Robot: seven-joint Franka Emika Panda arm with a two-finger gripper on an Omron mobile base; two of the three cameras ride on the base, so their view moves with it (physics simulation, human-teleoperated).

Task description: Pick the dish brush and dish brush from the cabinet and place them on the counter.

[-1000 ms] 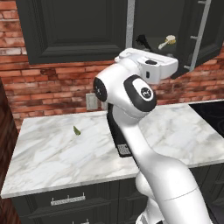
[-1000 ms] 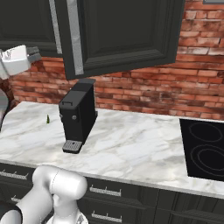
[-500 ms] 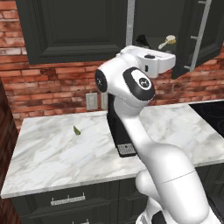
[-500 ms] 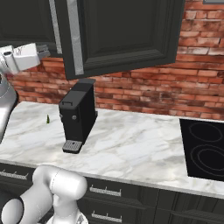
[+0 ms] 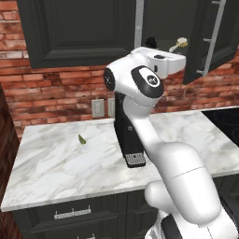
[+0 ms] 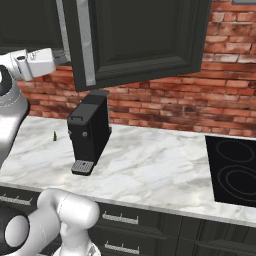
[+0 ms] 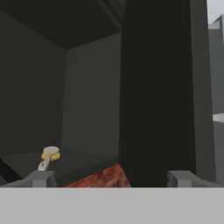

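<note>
The cabinet [image 5: 93, 32] stands with its right door [image 5: 207, 42] swung open. On its bottom shelf lie the cream-handled dish brush [image 5: 179, 44] and, left of it, the black dish brush [image 5: 150, 42]. My hand [image 5: 164, 63] hangs just below and in front of that shelf, apart from both brushes. In the hand view my gripper [image 7: 109, 180] is open, fingertips [image 7: 41, 178] wide apart with nothing between them. The cream brush [image 7: 49, 156] lies to the upper left of them, inside the dark cabinet. The white marble counter [image 5: 56, 163] is below.
A black coffee machine [image 5: 128, 135] stands on the counter under my arm, also seen in the right base view [image 6: 90, 132]. A small green object [image 5: 81, 138] lies to its left. A black cooktop [image 6: 235, 170] is at the right. The open door's edge [image 7: 162, 87] stands close by.
My arm has risen and straightened, carrying the hand slightly up and toward the cabinet opening. The jaws have stayed open. The brushes have not moved.
</note>
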